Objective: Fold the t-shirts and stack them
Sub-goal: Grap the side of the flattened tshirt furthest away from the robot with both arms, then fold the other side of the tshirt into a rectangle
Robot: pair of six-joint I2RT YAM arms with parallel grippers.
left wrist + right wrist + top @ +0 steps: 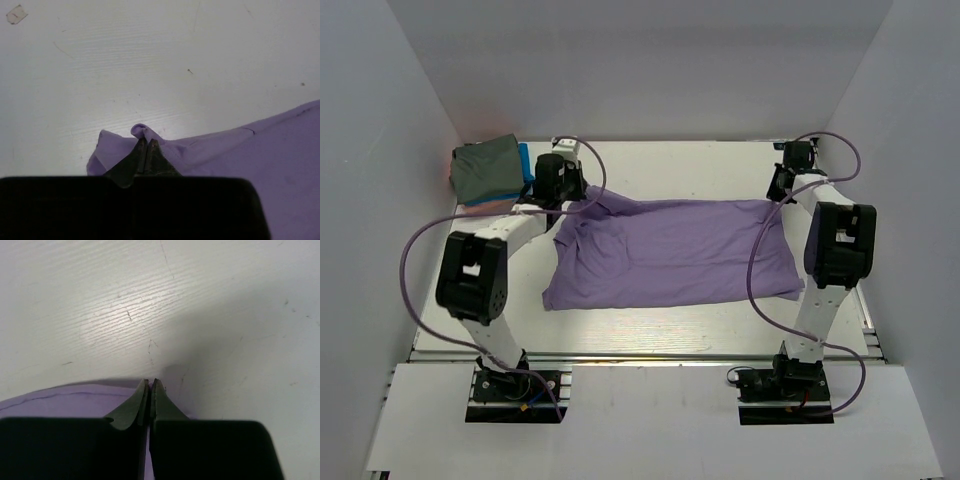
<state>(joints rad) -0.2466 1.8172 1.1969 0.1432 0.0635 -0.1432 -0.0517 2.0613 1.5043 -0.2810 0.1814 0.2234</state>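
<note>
The lavender t-shirt (670,250) lies spread flat across the middle of the table (720,165), with the folded shirts (490,170) stacked at the far left corner. The left gripper (145,145) is clamped on a bunched fold at the shirt's far left corner. The right gripper (150,385) has its jaws pressed together on the shirt's far right edge.

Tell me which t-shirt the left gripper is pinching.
The lavender shirt, spread mid-table, its corner in the left gripper; the folded stack sits apart at far left.
</note>
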